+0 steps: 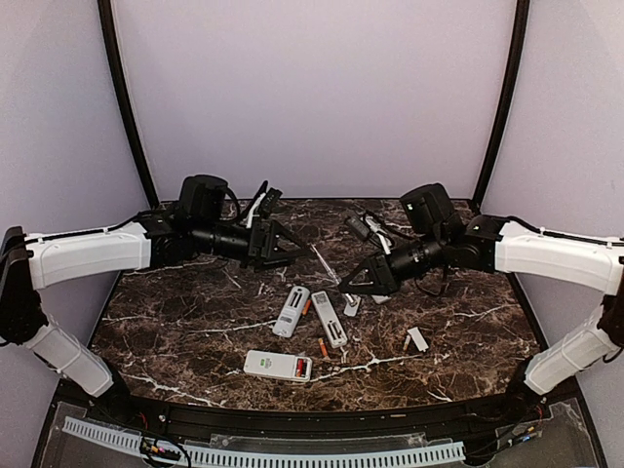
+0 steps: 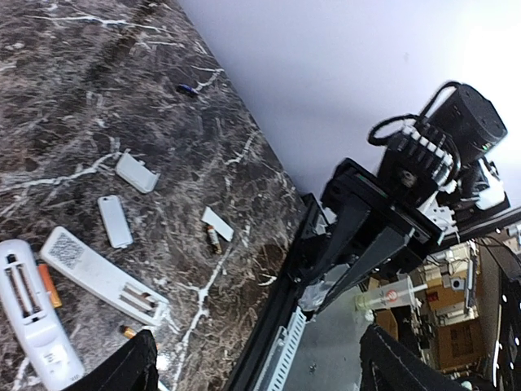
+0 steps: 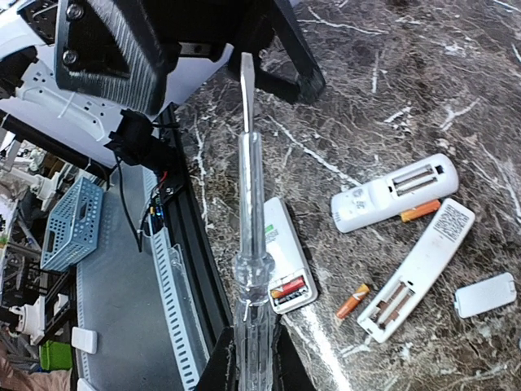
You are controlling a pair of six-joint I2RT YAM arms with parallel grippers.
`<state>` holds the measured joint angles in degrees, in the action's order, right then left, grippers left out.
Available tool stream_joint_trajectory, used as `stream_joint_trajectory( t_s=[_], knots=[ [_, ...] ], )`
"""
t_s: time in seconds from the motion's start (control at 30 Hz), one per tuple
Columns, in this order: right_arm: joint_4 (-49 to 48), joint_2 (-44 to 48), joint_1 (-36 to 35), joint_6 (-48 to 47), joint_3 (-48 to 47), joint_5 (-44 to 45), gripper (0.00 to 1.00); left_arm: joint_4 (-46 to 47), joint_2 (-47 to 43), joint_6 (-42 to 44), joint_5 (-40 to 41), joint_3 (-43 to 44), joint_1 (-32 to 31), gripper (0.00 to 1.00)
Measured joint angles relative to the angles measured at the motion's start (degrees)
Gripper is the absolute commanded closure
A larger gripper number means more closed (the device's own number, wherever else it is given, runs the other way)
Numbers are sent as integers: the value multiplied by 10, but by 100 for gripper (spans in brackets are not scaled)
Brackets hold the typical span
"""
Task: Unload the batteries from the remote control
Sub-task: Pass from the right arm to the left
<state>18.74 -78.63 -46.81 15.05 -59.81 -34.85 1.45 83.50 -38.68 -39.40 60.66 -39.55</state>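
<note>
Likely light, rigid and slick, these batteries point(image 3: 420, 211); prone to roll, best pinched across the middle, or levered up at one end while seated. Three loose on the surface point(image 1: 185, 322): two orange beside the emptied remotes point(image 3: 395, 193), one duller near a cover point(image 1: 417, 339). At least one red cell point(image 3: 289, 287) seated in the nearest remote point(image 3: 275, 236). Cannot tell whether a second cell lies beside it. Three remotes, three white covers in all. A screwdriver point(image 3: 248, 220) clamped in the right gripper point(image 3: 251, 371); left gripper point(image 1: 291, 246) spread apart, holding nothing.
</note>
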Motion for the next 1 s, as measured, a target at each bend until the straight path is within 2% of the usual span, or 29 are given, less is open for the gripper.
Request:
stream_joint_trajectory(
  t_s=[0.17, 0.23, 0.27, 0.33, 0.53, 0.83, 1.0],
  knots=[
    [-31, -20, 0, 11, -5, -70, 100, 65, 7, -20, -46, -5, -25, 17],
    [-44, -21, 0, 19, -5, -93, 100, 85, 8, -26, -59, -7, -29, 26],
    [-52, -21, 0, 23, -5, -105, 100, 94, 9, -28, -65, -8, -31, 35],
    [-66, -21, 0, 31, -5, -124, 100, 106, 9, -33, -75, -9, -32, 46],
    [-97, -21, 0, 53, -5, -165, 100, 136, 9, -38, -97, -12, -33, 68],
    [-123, -21, 16, 81, 10, -195, 100, 163, 8, -42, -109, -19, -35, 84],
    [-128, -23, 20, 82, 10, -203, 100, 177, 8, -52, -113, -20, -35, 86]
  ],
)
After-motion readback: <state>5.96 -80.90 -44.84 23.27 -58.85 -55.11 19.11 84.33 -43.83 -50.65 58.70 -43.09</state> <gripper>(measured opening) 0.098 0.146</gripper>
